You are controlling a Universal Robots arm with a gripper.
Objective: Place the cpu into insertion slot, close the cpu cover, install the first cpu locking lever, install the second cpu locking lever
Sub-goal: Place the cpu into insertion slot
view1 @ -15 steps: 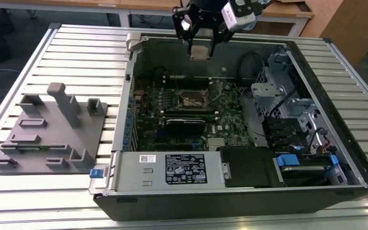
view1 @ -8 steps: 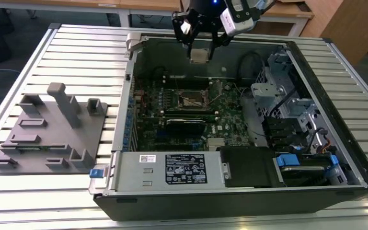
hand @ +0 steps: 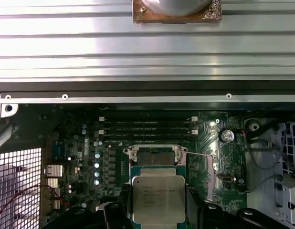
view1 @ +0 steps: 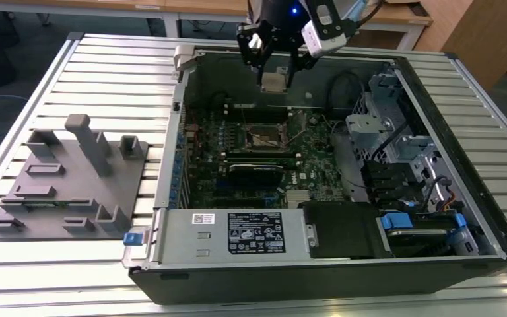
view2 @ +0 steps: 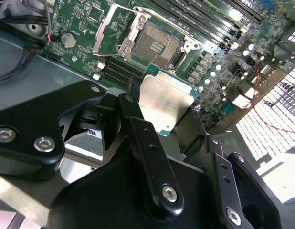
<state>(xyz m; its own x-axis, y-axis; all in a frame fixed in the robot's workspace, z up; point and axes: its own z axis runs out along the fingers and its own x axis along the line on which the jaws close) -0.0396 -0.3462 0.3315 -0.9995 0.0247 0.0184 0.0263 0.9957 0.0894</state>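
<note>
Pinching the cpu point(hand: 157, 198) by two opposite edges in the gripper point(view2: 164, 117), jaws closed only to chip width, probably leaving its underside free for seating. Hanging clear above the bare insertion slot point(view2: 157, 45) on the motherboard point(view1: 315, 158). Sitting within an open computer case point(view1: 280, 284) on a ribbed metal table point(view1: 121, 59), grey fixture block point(view1: 68, 185) alongside, wooden desks point(view1: 209, 6) behind.

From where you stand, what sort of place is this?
Probably a robotics lab or test workshop: an open computer case lies on a slatted metal table, the gripper holds the cpu above its motherboard, and wooden desks stand behind.
</note>
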